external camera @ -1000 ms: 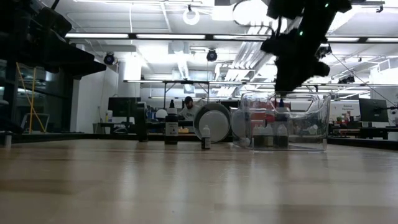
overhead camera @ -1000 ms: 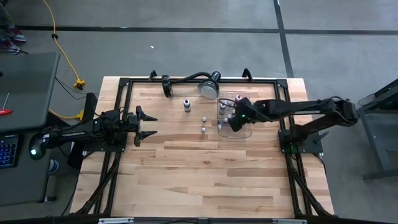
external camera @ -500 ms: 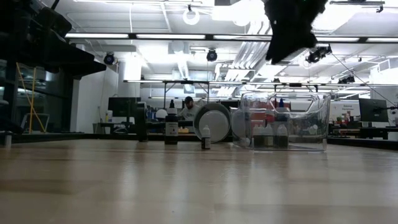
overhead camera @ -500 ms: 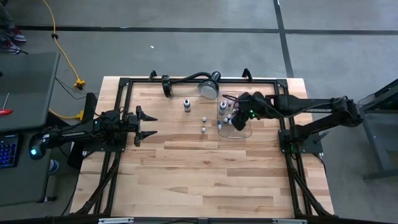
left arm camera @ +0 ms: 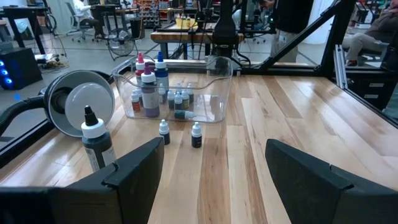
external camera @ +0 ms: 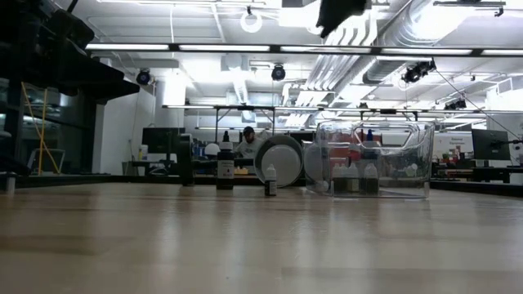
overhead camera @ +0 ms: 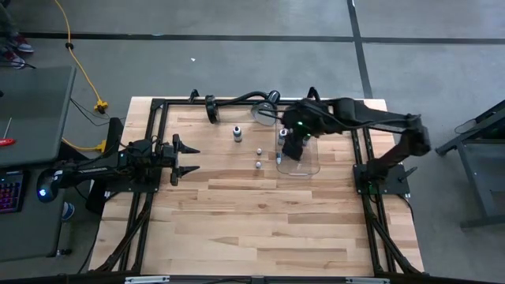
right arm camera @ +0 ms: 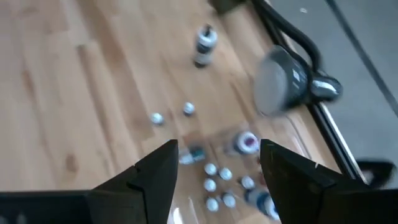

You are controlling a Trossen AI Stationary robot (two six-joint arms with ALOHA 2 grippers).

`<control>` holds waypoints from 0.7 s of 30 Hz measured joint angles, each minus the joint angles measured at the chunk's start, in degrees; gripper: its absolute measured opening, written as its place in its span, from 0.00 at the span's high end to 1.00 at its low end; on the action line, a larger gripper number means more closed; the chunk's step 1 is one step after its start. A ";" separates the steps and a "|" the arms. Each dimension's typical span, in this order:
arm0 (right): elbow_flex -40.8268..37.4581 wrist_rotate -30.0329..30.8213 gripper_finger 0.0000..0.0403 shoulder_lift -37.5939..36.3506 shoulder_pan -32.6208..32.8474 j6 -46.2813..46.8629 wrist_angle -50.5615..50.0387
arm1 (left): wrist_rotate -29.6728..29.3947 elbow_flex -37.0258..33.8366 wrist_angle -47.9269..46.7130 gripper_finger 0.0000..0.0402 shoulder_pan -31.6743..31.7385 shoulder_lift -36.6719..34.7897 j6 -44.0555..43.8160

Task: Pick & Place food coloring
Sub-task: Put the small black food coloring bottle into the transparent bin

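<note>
Left claw parked at the left edge of the light wooden table, fingers spread wide, holding nothing, waiting. Two tiny white-capped dropper bottles stand loose on the table mid-way toward the far edge, just beside the clear rectangular plastic tray; a taller black bottle with white collar stands farther toward the far edge, near the round silver lamp head. Most food coloring sits inside the tray, small ones clustered, tall red- and blue-capped ones behind. Right claw hangs high above the tray, fingers apart, empty. Step in hand looks like going for a loose bottle: judge best to descend straight over one cap, fingers straddling it, close gently since light bottles likely tip. Open room is generous on the near half of the table; tight spots are tray wall, lamp gooseneck and black frame rail along the far edge.
</note>
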 joint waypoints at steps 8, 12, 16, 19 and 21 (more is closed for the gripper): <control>15.33 -5.27 0.46 11.16 -0.35 -6.96 -3.88 | 0.00 -0.02 0.00 0.31 0.00 0.00 0.02; 18.75 -10.63 0.46 15.27 -1.03 -9.55 -4.36 | -0.01 -0.01 -0.01 0.31 0.01 0.00 0.01; 19.29 -17.04 0.46 18.56 -1.51 -10.44 -4.61 | 0.00 -0.02 0.00 0.31 0.02 0.00 0.02; 19.24 -20.94 0.46 20.49 -1.83 -10.71 -5.62 | 0.00 0.00 0.00 0.31 0.00 0.01 0.00; 19.26 -21.47 0.46 21.73 -1.95 -11.35 -6.15 | -0.01 -0.01 -0.01 0.31 0.02 0.01 0.01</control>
